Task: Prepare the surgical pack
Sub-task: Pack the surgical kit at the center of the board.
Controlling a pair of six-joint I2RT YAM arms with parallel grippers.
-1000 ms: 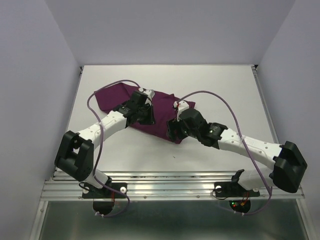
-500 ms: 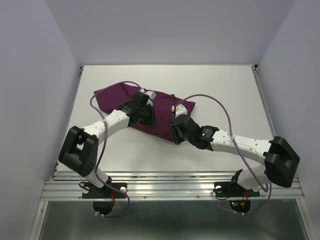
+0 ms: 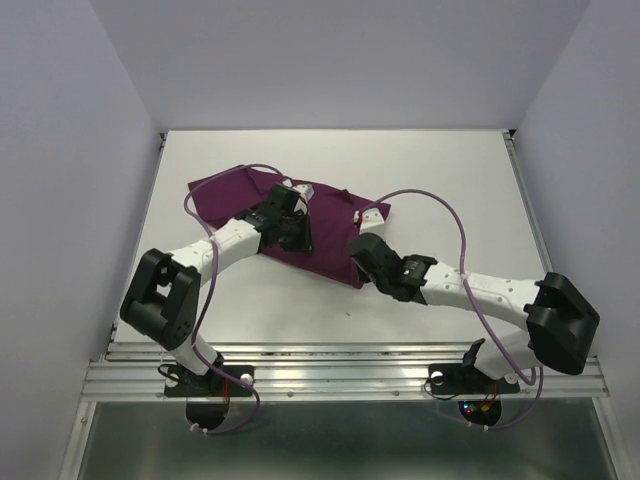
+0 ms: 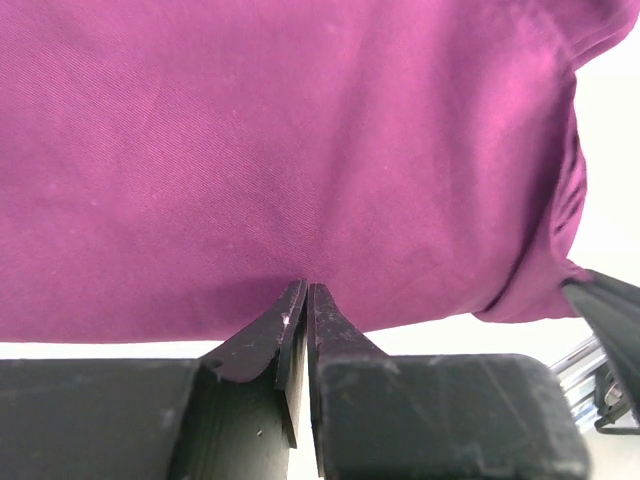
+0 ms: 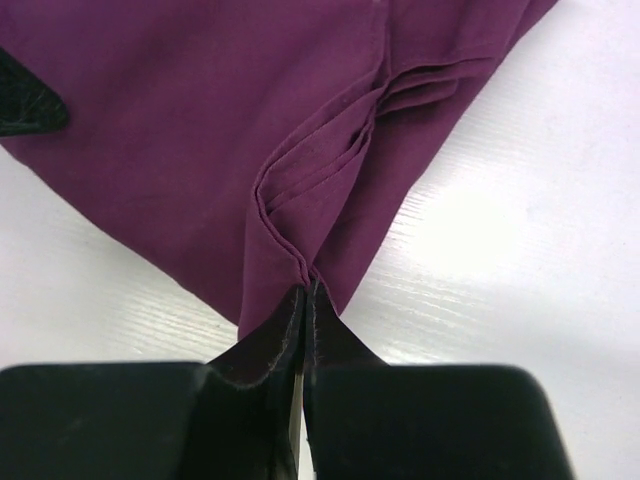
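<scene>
Right gripper (image 5: 305, 290): jaws together, clamped on a pleated fold at the lower-right corner of the purple cloth wrap (image 3: 225, 190). Left gripper (image 4: 305, 285): jaws together too, tips at the wrap's near hem with fabric puckering into them, so I read it as a pinch.

Wrap lies on the white surface (image 3: 450, 170), upper left of centre in the top view, long axis running upper left to lower right. Right gripper is at the lower-right end of that axis, left gripper about midway along the near edge. Most of the cloth extends away from both, toward the upper left.

Both grips are on the near side, so a lift or fold would likely carry that edge away from the bases.

Tray, instruments, gauze: none visible. Can't tell if anything sits under the cloth.
</scene>
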